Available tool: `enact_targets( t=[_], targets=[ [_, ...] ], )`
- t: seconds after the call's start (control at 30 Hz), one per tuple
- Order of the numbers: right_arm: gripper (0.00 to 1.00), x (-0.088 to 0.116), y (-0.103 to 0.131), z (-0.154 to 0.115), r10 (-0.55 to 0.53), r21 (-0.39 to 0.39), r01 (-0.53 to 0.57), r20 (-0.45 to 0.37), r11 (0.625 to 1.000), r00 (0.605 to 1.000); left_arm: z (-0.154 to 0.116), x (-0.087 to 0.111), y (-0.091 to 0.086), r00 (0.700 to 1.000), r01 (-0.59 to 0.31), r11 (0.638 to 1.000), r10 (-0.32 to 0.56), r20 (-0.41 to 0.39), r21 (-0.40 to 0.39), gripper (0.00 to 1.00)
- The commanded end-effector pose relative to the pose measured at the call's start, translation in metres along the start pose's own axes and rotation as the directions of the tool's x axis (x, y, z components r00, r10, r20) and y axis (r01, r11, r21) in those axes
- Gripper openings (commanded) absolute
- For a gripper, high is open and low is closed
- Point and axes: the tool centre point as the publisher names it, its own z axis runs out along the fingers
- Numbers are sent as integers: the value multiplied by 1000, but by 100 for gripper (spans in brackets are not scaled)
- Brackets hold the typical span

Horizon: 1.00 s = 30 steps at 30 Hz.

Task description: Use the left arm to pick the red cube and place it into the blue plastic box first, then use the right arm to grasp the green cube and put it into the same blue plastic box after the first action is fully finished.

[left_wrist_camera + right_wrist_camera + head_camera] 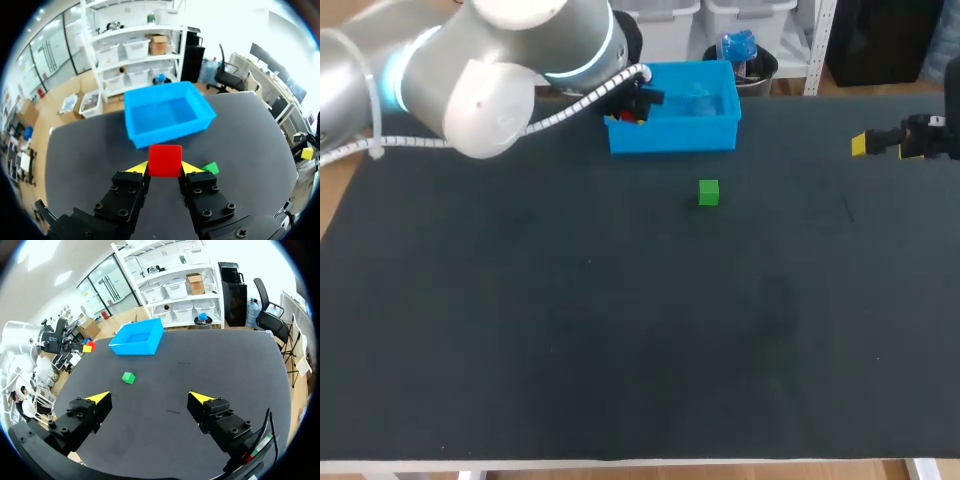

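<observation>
- The left arm (470, 70) is pictured coming in from the left side and ending at the left end of the blue plastic box (670, 135). The box stands by the far edge of the black table (620, 350).
- The left gripper (165, 168) is clamped on the red cube (165, 160). In the left wrist view the cube is pinched from both sides by the two yellow tips and is held clear of the table, just short of the box's near wall.
- In the head view a patch of red is glimpsed under the gripper at the box's left near corner, close by the rim. Whether the cube is over the box's inside cannot be told from these views.
- In the right wrist view the held cube is shown raised beside the box, at the end of the box away from that camera.
- The green cube (709, 192) is seen lying on the table in front of the box, below its right half. It is apart from the box's near wall and is touched by neither gripper.
- The right gripper (151, 399) is held well off to the right of the box, by the table's right edge. Its fingers are spread wide and nothing is between them.
- In the right wrist view the green cube is shown ahead of the spread fingers, with the box farther on beyond it.
</observation>
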Motion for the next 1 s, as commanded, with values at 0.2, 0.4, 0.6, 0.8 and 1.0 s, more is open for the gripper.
enact_targets(
  t=[0.2, 0.4, 0.6, 0.8, 1.0],
  targets=[
    [100, 0, 0, 0, 0, 0, 0, -1, 1000, 1000, 18, -14, -2, 999, -44, 998, 43, 12, 47, 0],
    [100, 0, 0, 0, 0, 0, 0, -1, 1000, 1000, 38, -43, 1, 997, -82, 993, 80, 23, 82, 0],
    [100, 0, 0, 0, 0, 0, 0, -1, 1000, 1000, 58, -70, 14, 995, -100, 992, 97, 38, 83, 0],
    [100, 0, 0, 0, 0, 0, 0, -1, 1000, 1000, 79, -89, 22, 991, -123, 989, 118, 58, 81, 0],
    [100, 0, 0, 0, 0, 0, 0, -1, 1000, 1000, 92, -97, 20, 989, -132, 987, 124, 82, 95, 0]
  ],
)
